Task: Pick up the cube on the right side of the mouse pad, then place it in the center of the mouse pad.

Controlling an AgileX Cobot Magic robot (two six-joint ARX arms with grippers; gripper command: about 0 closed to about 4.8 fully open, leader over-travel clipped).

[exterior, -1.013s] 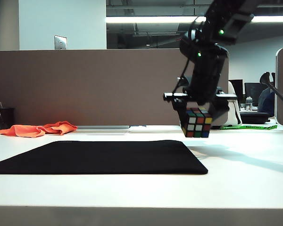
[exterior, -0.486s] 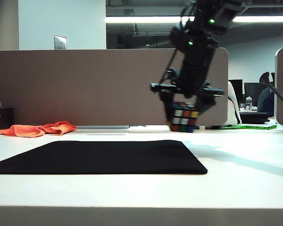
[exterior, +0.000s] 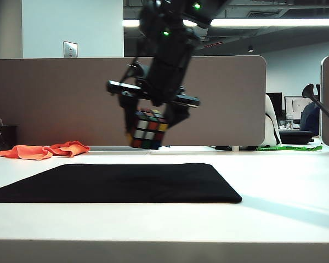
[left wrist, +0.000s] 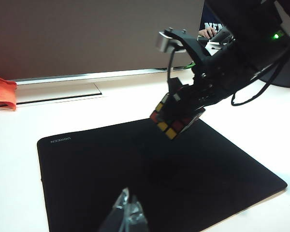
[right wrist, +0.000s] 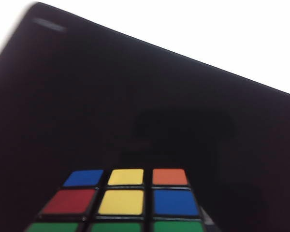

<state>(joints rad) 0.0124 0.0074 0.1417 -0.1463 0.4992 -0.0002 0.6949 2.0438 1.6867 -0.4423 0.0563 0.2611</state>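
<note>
Two views split it: exterior shows right gripper [exterior: 148,121] clamping the cube [exterior: 147,130] above the mouse pad [exterior: 120,183]; left wrist adds the pad's bare centre; left gripper [left wrist: 127,217] near its front edge, closed and empty.

A: Setting? Open-plan office.
B: Grounds: brown cubicle partition [exterior: 60,101] behind a white desk [exterior: 274,213], ceiling strip lights [exterior: 274,22], monitor [exterior: 297,107] at a neighbouring workstation.

Brown partition [exterior: 55,98], white table [exterior: 285,186], ceiling strip light [exterior: 274,22]
</note>
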